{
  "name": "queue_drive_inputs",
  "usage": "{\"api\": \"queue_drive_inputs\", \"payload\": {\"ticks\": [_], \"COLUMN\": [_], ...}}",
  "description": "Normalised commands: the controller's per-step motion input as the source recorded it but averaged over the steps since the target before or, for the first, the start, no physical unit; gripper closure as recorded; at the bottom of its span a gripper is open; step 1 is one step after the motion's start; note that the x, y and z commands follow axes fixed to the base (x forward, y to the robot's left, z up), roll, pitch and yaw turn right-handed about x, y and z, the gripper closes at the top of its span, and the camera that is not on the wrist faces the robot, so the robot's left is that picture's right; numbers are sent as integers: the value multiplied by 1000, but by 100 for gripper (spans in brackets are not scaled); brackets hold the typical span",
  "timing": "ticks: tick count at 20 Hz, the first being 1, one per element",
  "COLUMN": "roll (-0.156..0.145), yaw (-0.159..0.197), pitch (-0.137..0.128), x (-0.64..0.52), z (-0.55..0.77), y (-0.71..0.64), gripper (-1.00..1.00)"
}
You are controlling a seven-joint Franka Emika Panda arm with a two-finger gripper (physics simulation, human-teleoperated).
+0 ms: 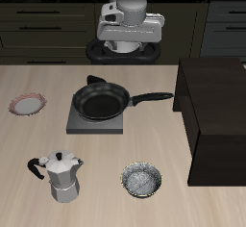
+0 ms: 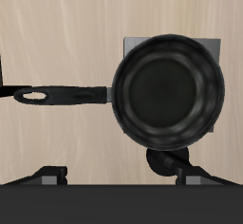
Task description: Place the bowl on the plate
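One bowl [image 1: 141,181] sits near the front edge, plate [image 1: 28,104] well apart at ten o'clock; our gripper's [image 1: 129,46] jaws, we cannot tell.

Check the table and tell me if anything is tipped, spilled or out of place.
Nothing stands out. The bowl sits upright near the table's front edge, the plate lies flat and bare, the frying pan rests level on its grey board, and the moka pot stands upright. No spills show.
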Motion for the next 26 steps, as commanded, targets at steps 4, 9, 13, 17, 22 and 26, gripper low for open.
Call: {"api": "queue_drive_inputs", "payload": {"ticks": [4,9,13,17,22,26], "roll": [1,-15,10,-21,-20,-31], "yaw": [1,-12,-13,13,21,35], "pitch": [10,22,-15,-47,-27,5], "x": [79,217,200,253,432,407], "z": [-33,-52,77,97,4,-20], "y": [10,24,52,16,6,-43], "gripper": [-100,-100,-100,-100,-100,-100]}}
